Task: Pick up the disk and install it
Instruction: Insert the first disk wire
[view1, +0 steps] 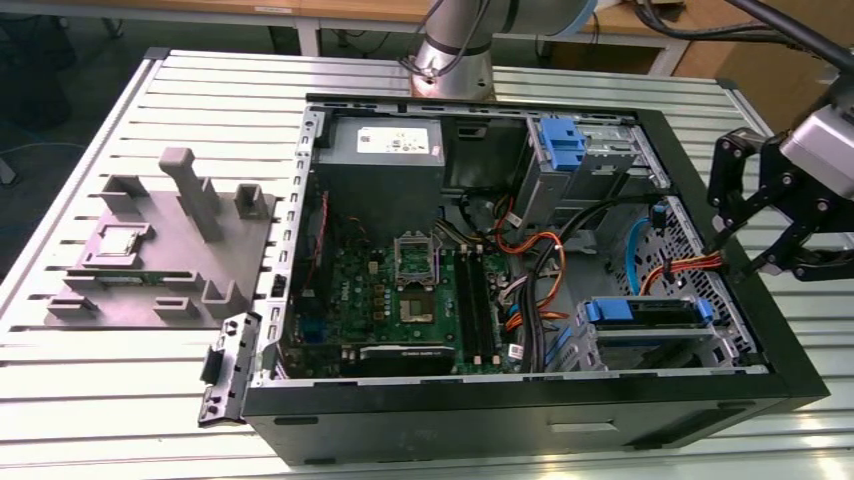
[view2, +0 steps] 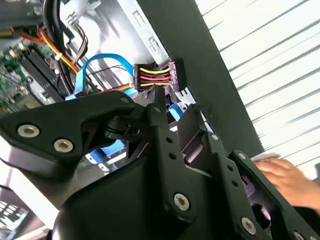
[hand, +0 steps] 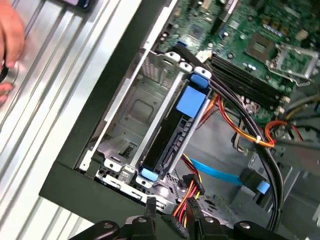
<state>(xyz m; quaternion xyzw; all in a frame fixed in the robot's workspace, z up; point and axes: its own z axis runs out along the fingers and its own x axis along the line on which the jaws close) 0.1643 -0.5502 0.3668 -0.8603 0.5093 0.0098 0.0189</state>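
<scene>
Already the disk (hand: 175, 132) sat on edge in the case's (view1: 747, 300) drive cage — long axis along its slot; gripper (view1: 781, 235) hung empty at 3 o'clock, fingers part open.

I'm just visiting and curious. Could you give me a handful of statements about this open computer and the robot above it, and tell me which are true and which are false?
1. The gripper hangs over the exterior view's right edge of the computer case. True.
2. The gripper is carrying the disk. False: the disk sits edge-up in the lower drive cage, apart from the gripper.
3. The case is closed by a side panel. False: it lies open, with the motherboard visible.
4. A grey fixture block lies on the table beside the case. True.
5. A person's hand rests on the table near the case. True.
</scene>
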